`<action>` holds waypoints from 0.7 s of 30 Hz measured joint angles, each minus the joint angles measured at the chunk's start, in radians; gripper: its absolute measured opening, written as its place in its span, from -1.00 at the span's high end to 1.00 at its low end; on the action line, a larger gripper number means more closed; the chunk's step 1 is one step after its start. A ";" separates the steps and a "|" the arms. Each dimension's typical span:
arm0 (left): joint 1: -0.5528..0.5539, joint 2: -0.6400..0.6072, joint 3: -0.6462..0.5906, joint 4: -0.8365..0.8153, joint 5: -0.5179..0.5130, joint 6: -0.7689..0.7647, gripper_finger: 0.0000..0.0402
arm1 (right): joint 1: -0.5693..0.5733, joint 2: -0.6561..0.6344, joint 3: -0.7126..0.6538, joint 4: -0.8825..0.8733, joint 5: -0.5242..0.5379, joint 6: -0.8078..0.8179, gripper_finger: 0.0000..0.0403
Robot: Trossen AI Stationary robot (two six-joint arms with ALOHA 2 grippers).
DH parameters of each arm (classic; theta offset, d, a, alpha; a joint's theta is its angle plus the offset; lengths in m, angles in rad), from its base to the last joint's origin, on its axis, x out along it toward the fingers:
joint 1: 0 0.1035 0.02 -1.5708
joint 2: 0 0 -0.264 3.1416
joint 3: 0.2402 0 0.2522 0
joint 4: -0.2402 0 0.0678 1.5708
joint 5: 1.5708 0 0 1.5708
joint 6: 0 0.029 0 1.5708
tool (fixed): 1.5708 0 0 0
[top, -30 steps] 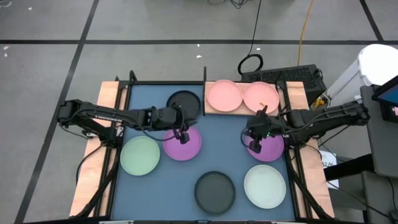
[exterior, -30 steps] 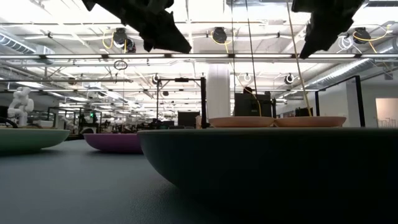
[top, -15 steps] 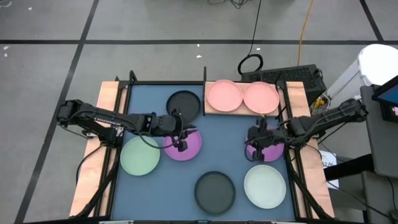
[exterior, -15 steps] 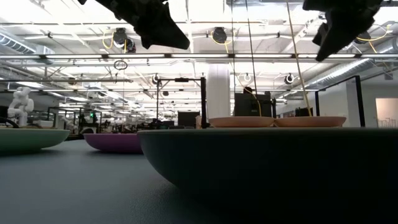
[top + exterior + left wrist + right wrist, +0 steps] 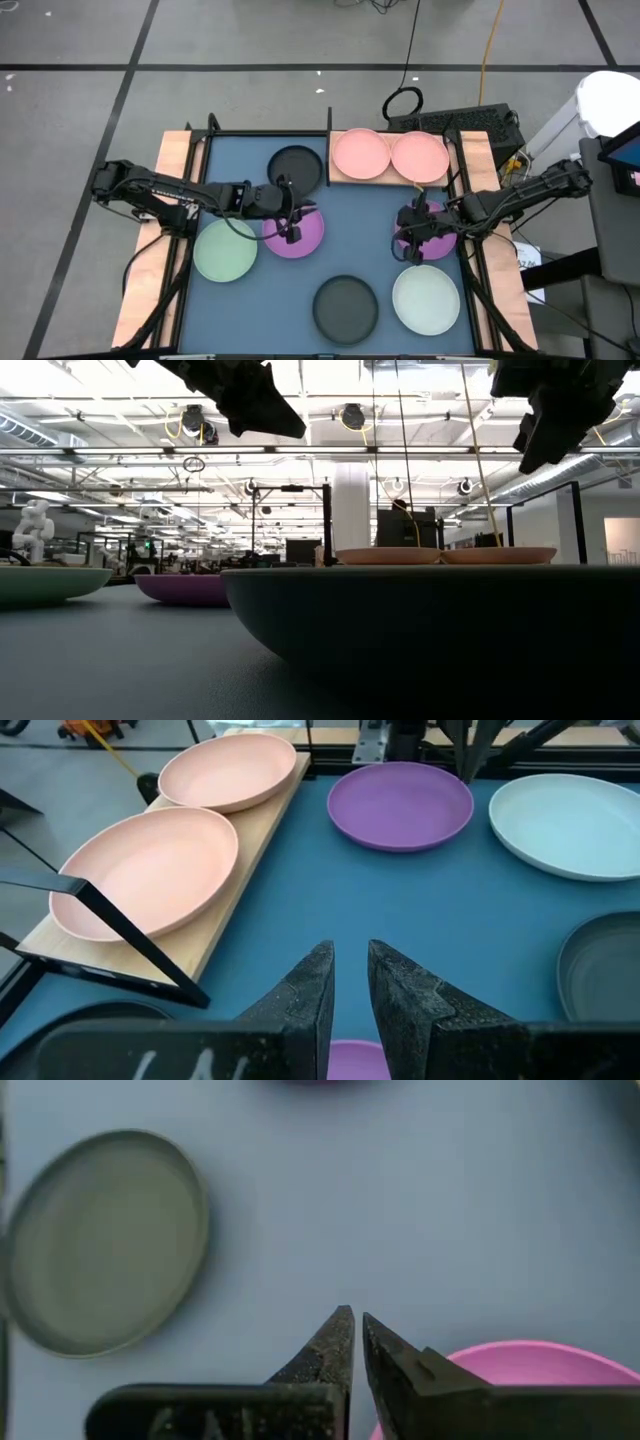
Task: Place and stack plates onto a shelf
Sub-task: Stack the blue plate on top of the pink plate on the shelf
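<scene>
Two pink plates (image 5: 360, 153) (image 5: 420, 157) lie side by side on the wooden shelf (image 5: 335, 176) at the far edge of the blue mat. My left gripper (image 5: 291, 231) (image 5: 346, 982) hovers over a purple plate (image 5: 305, 238), its fingers a narrow gap apart with nothing between them. My right gripper (image 5: 413, 243) (image 5: 356, 1323) hangs shut over the second purple plate (image 5: 438, 238) (image 5: 540, 1375), pointing steeply down and clear of it. Two black plates (image 5: 296, 165) (image 5: 346, 307) and two pale green plates (image 5: 225, 250) (image 5: 426, 298) rest flat on the mat.
Black frame rails (image 5: 200, 200) (image 5: 468, 270) run along the mat's left and right sides. In the low view the near black plate (image 5: 430, 630) fills the foreground and both grippers (image 5: 250, 400) (image 5: 550, 420) hang high above the table.
My right gripper has come down and moved toward the table's near edge, from the far rim of the right purple plate to over its near left part, turning a little as it went. The plates have stayed where they were.
</scene>
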 joint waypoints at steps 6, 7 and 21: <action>0.000 0.000 0.000 0.008 0.000 0.001 0.64 | 0.039 0.000 0.000 0.067 -0.042 0.031 0.81; 0.000 0.000 0.000 0.013 -0.001 0.003 0.64 | 0.046 0.000 0.000 0.061 -0.043 0.053 0.80; 0.000 0.000 0.000 0.015 -0.001 0.026 0.64 | 0.178 0.021 0.000 -0.001 -0.136 0.208 0.75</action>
